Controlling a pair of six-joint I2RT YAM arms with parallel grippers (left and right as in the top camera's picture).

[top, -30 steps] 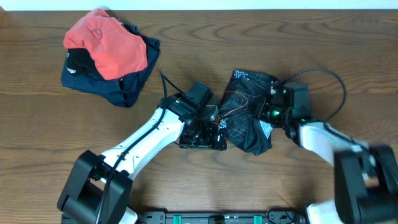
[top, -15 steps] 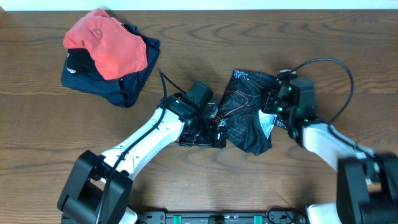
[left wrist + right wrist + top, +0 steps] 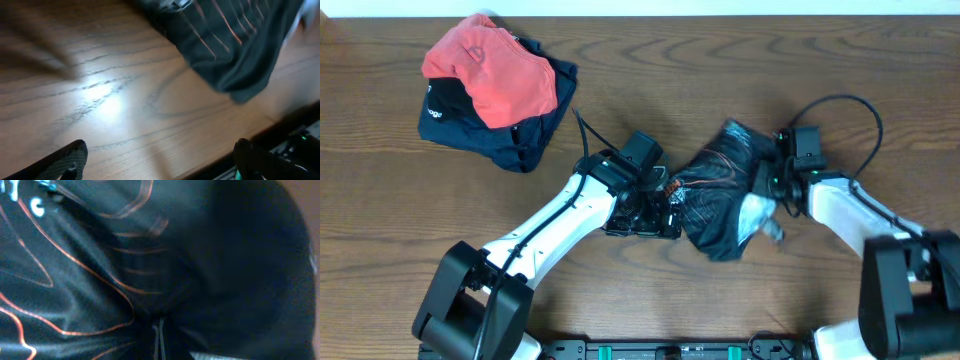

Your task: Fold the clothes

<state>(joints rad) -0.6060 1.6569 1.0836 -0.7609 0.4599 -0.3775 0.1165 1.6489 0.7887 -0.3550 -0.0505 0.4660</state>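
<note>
The black sports jersey with thin orange contour lines [image 3: 715, 195] is found bunched, right of centre on the brown wooden counter [image 3: 650, 80]; the right end effector [image 3: 770, 182] is clenched on its right edge; the left end effector [image 3: 162, 159] stands released and empty; no fold is judged complete.

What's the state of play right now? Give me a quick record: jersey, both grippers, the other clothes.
jersey: black jersey, bunched and unfolded, mid-table
right gripper: shut, pinching the jersey's right edge
left gripper: open, empty, low over the bare table by the jersey's left side
other clothes: coral-red garment lying on a navy garment, far left of the table
fold: not yet started
</note>
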